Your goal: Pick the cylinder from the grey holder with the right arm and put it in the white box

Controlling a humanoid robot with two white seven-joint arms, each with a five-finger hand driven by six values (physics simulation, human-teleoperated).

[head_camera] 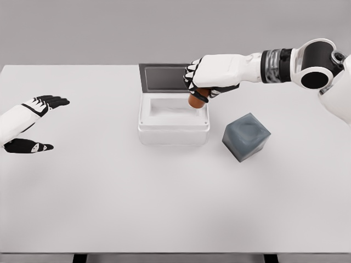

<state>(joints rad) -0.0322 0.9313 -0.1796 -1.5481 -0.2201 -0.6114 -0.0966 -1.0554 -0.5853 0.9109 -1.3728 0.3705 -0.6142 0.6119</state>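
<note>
On the pale grey bench (109,208), the left hand (34,125) rests with fingers spread and holding nothing, the dark grey cube-shaped holder (246,136) sits right of the open white rectangular box (173,130) — and above the box's far right corner the right hand (205,82) grips the small orange-brown cylinder (195,101).

A pale grey tabletop (164,208) fills most of the head view, smooth and matte, with soft shadows lying on it. Its far edge runs straight across the upper part of the picture. Beyond that far edge of the tabletop stands a plain grey backdrop (109,30), even in tone and without markings. Along the near edge of the tabletop a thin dark strip shows, and below that edge two short dark supports (80,258) peek out, one toward the left and one toward the right.
</note>
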